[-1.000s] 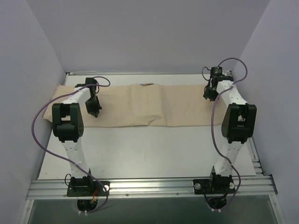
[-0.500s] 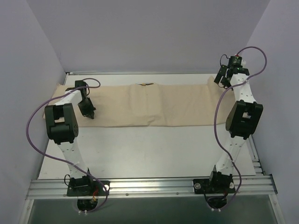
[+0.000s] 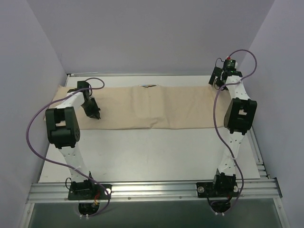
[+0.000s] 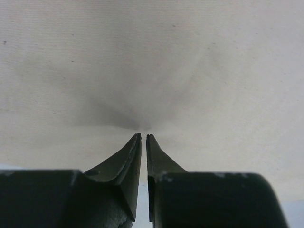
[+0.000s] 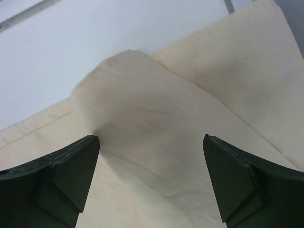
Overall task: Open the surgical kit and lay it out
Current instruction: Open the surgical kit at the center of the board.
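The cloth (image 3: 180, 107) lies in a long strip along the far side of the worktop (image 3: 152, 152), from the left edge almost to the right edge. It is mostly flat, with a few fold lines near the middle. A small dark, yellowish object peeks out at the far edge near the middle, so part of what is inside shows.

The left claw (image 3: 93, 113) is down on the left part of the cloth, nearer its front edge. Its wrist view shows the two fingers nearly touching, with the cloth drawn into little wrinkles right at the tips. It looks almost shut, with no cloth between its fingers. In the last second it has only shuffled a little toward the left edge and back.

The big change is on the other side. A second ago the right claw (image 3: 217, 80) was raised over the right end of the cloth. Now it has moved back, and it hangs over the far right corner. Its fingers are spread wide and hold nothing, and a soft hump of cloth sits below them.

So it looks like the right arm has finished its pull and let go, while the left one rests on the cloth without gripping it. The wrap seems opened sideways but not all the way — the next job is likely to fold back another flap.
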You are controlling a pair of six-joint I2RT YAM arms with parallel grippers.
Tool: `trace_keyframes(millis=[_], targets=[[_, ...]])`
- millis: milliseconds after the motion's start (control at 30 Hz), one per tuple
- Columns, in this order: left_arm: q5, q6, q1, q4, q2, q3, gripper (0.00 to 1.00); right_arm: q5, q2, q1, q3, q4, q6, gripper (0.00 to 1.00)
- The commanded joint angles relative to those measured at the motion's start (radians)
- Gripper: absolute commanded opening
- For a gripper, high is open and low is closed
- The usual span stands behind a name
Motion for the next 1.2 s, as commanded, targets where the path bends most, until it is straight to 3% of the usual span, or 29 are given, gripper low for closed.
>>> trace_keyframes(millis=[0,367,667,833,867,933,967,1067,1167], targets=[[0.055,0.0,-0.014,0.035,-0.069,-0.004,0.18,0.06,-0.037,0.045,0.039,0.05,-0.037,0.96],[0.078,-0.014,-0.02,0.03,-0.105,-0.025,0.19,0.149,0.054,0.076,0.119,0.036,-0.071,0.94],[0.067,-0.009,-0.035,0.009,-0.123,-0.016,0.2,0.178,0.135,0.096,0.217,0.024,-0.076,0.78],[0.068,-0.009,-0.035,-0.001,-0.121,0.001,0.2,0.17,0.161,0.094,0.257,0.018,-0.071,0.58],[0.072,-0.009,-0.037,-0.005,-0.12,0.005,0.2,0.166,0.167,0.094,0.269,0.012,-0.071,0.41],[0.079,-0.009,-0.035,-0.01,-0.124,0.011,0.2,0.161,0.167,0.094,0.277,0.006,-0.067,0.29],[0.082,-0.011,-0.035,-0.01,-0.126,0.013,0.2,0.152,0.166,0.093,0.28,0.003,-0.062,0.15],[0.093,-0.014,-0.035,-0.013,-0.14,0.027,0.21,0.133,0.157,0.088,0.301,-0.025,-0.05,0.0],[0.111,-0.017,-0.037,-0.024,-0.147,0.048,0.24,0.097,0.113,0.085,0.338,-0.065,-0.015,0.0]])
